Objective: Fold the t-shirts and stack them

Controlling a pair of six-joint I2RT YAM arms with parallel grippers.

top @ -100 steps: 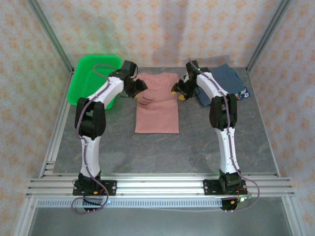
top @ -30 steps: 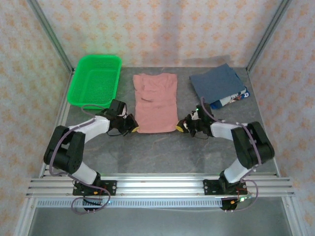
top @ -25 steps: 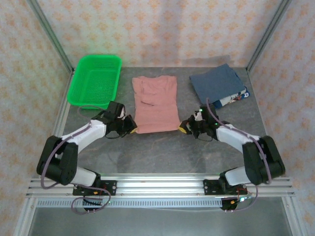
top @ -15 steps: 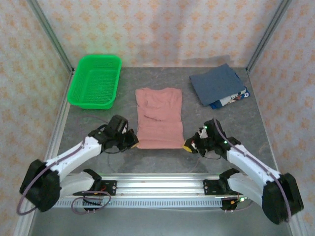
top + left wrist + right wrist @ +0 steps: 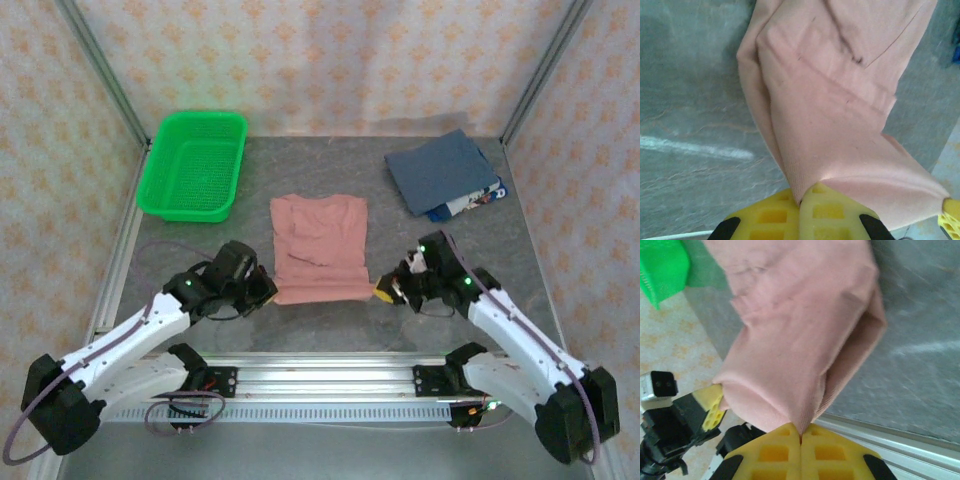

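Left jaws: pressed together, pinching the pink shirt point(image 5: 320, 240) at its 7 o'clock corner. In the wrist view we see the cloth caught right at the yellow tips.
Right jaws: also closed, pinching the 5 o'clock corner.
Pink shirt: mid-counter point(image 5: 330, 325), with the near hem held up between our two arms and the far part lying rumpled.
Blue shirt point(image 5: 438, 172): folded at 2 o'clock, well apart.
Basket point(image 5: 193, 165): at 10 o'clock.
Risk, slip: we hold only a thin bite of cloth at each tip. A sharp pull toward 12 o'clock could tug a corner free and drop the hem.
Risk, skew: if one arm outruns the other, the fold will likely land crooked.
Risk, sag: if our arms drift together, the hem may droop and drag.
Risk, bunching: the creases in the far part could get trapped under the fold and leave a lumpy stack.
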